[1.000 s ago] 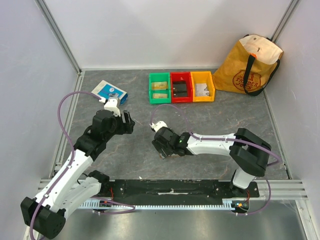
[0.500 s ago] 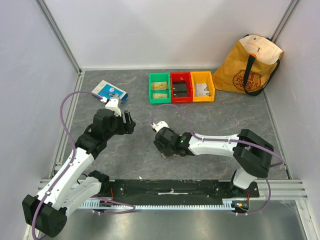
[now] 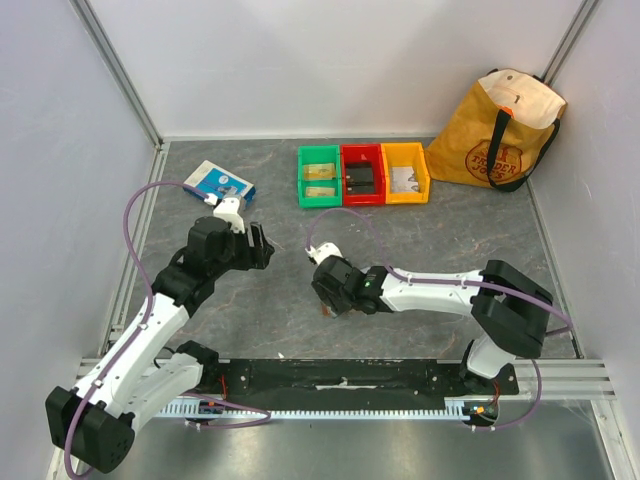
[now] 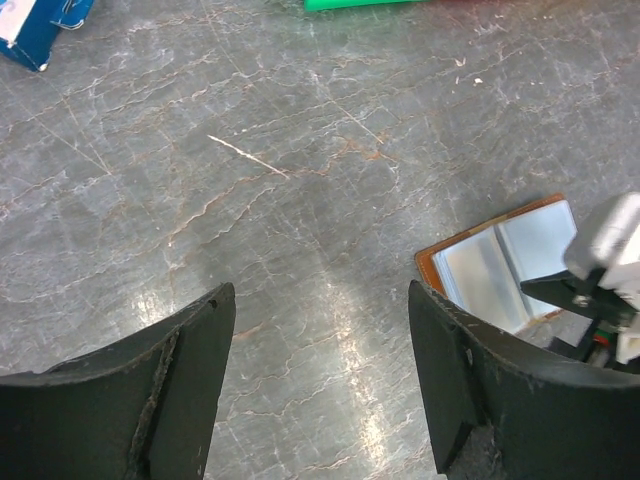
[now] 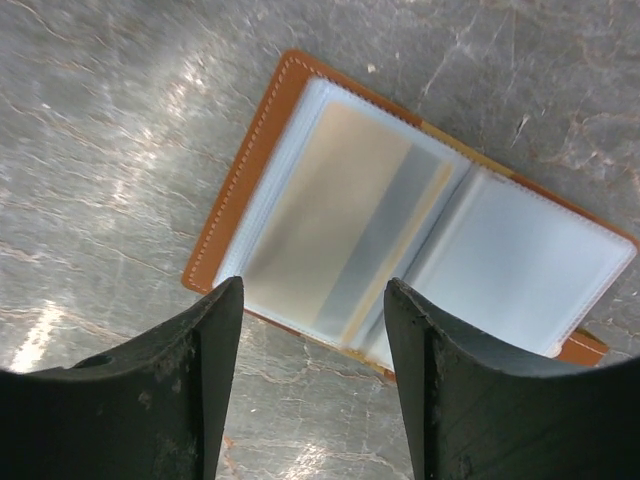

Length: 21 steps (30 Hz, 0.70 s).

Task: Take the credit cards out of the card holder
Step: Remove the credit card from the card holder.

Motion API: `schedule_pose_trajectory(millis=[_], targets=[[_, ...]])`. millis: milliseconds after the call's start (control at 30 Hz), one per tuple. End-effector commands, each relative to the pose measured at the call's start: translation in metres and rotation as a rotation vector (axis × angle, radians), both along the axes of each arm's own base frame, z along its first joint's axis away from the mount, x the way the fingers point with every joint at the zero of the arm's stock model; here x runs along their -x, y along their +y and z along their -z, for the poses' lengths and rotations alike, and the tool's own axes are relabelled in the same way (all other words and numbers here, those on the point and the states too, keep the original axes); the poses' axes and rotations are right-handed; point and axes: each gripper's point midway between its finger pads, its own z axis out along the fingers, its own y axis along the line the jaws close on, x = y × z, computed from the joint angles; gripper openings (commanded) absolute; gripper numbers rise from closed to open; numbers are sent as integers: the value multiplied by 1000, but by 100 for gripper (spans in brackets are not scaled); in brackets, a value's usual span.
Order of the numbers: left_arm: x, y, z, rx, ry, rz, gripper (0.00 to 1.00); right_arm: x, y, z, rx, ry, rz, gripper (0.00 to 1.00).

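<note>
The card holder [image 5: 235, 190] lies open on the table, brown leather rim around pale blue-grey sleeves. A tan-gold credit card [image 5: 340, 230] with a grey band sits in its left sleeve; the right sleeve looks empty. My right gripper [image 5: 313, 290] is open and hovers just above the holder's near edge, touching nothing. In the top view the right gripper [image 3: 335, 290] covers most of the holder [image 3: 326, 311]. My left gripper [image 4: 320, 300] is open and empty over bare table, left of the holder [image 4: 500, 260]; in the top view it [image 3: 258, 247] is apart from the right gripper.
A blue-and-white flat box [image 3: 219, 183] lies at the back left. Green [image 3: 319, 175], red [image 3: 361, 173] and yellow [image 3: 405, 172] bins stand in a row at the back. A yellow tote bag [image 3: 500, 130] leans in the back right corner.
My right gripper has shifted slightly to the right and nearer over the card holder. My left gripper has edged a little toward the holder. Both stay open.
</note>
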Motion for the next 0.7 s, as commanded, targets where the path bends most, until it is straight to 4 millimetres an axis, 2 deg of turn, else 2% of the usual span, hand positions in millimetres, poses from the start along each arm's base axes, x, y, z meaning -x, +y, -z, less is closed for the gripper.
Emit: schedule_pose_trajectory(millis=[0,133,333,467,500,667], targets=[[-3,-12,-12,34,-52,68,76,2,-9,20,27,24,22,63],[2,-27,-16,98,-60,140,76,5,-13,33,14,63,22,56],[9,-59,-18,287,-8,215,75,4,-15,34,-56,89,19,40],[21,-86,-4,423,42,252,74,-1,-22,32,-101,102,30,36],[25,-92,4,427,66,257,74,-1,-23,31,-118,105,30,34],[35,-130,17,432,102,313,73,-5,-26,26,-235,137,57,23]])
